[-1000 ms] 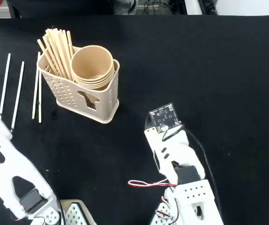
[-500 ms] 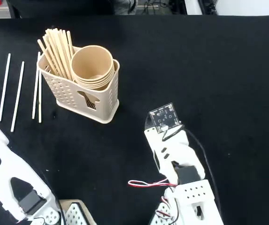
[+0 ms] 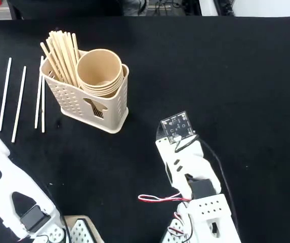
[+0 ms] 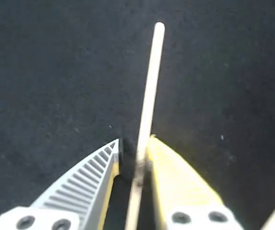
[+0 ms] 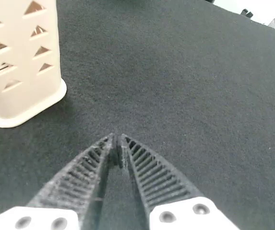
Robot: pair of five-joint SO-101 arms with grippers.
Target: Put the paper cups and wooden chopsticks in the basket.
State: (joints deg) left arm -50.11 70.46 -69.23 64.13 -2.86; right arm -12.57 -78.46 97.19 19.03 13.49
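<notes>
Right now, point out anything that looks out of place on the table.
Four wooden chopsticks lie loose on the black table beside the basket, not in it. The left gripper has its fingers around one. Nothing looks spilled or damaged.

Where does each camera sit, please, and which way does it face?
High view: fixed overhead, facing down on table, basket, left arm, right arm.
Left wrist view: on that wrist, facing past its end effector to a chopstick.
Right wrist view: likewise, past its shut end effector to the basket.
Shared: the basket, high and right wrist.
</notes>
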